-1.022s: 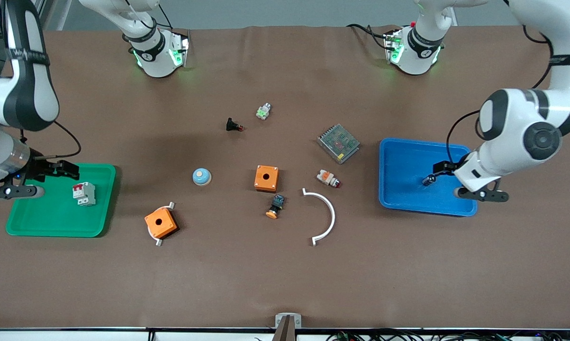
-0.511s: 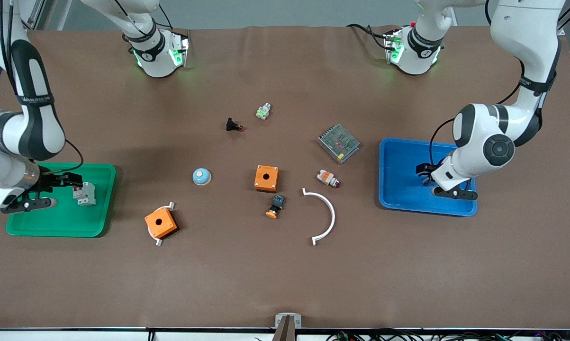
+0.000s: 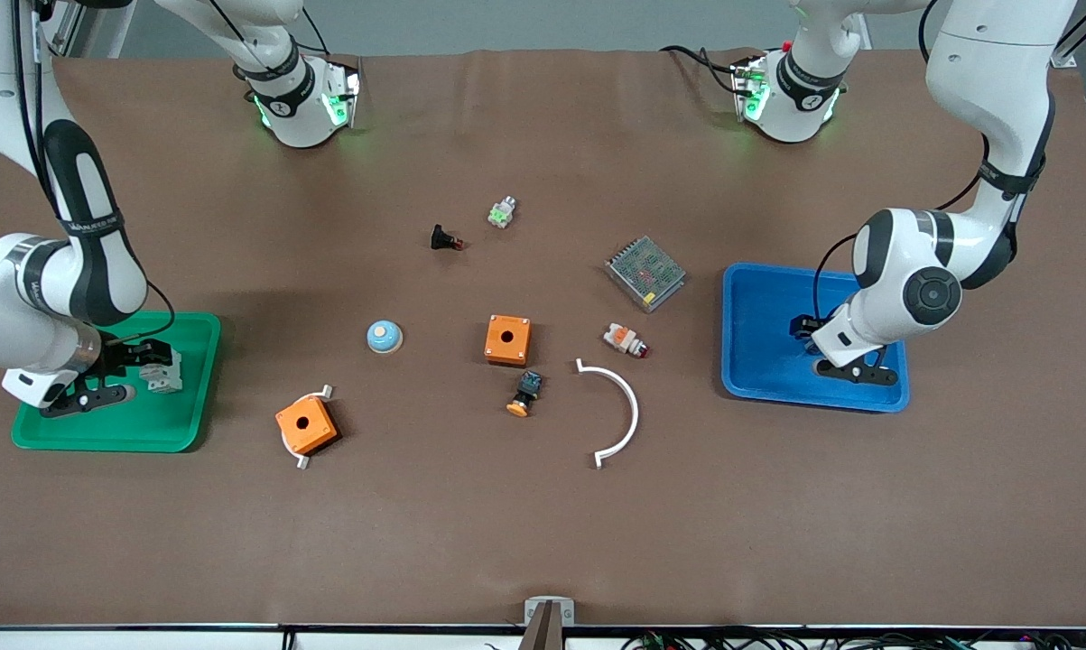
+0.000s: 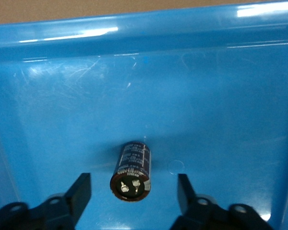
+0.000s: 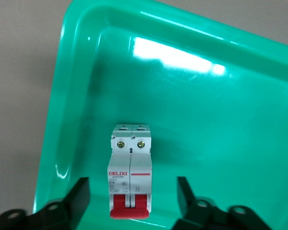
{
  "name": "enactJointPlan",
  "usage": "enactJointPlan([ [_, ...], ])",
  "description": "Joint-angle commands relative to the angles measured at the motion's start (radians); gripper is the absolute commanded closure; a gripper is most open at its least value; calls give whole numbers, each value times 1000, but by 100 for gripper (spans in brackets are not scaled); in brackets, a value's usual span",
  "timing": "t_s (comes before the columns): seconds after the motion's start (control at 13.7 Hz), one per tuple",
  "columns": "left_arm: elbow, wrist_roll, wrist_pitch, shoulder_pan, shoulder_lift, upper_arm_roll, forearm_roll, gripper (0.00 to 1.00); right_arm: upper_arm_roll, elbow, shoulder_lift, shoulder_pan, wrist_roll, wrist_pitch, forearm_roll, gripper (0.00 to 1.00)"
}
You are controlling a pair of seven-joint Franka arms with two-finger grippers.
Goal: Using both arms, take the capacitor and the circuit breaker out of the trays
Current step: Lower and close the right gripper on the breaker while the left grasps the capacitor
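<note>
Blue tray (image 4: 48, 86) under capacitor (image 4: 132, 170)

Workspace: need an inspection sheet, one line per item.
Surface: brown table.
Job's things: capacitor lies in blue tray; breaker lies in green tray.
Clutter: two orange boxes, blue-white dome, mesh-topped module, white arc, several small push-button parts mid-table.
Grippers: left gripper open, straddling the capacitor; right gripper open, straddling the breaker.
Cables: black leads along both arms.
Surroundings: two more white robot arms at back edge, metal bracket and cables at front edge.
</note>
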Motion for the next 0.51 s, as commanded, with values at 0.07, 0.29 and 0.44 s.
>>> enactJointPlan([
  [0.07,6,19,13,7,-3,-3,18,62,15,11,26,-27,-20,17,-13,61],
  [0.29,18,17,11,4,-4,-3,18,86,16,15,14,-18,-17,-7,-12,95],
  [0.44,42,16,2,2,-10,-4,18,96,34,28,-35,-13,-11,-93,2,99],
])
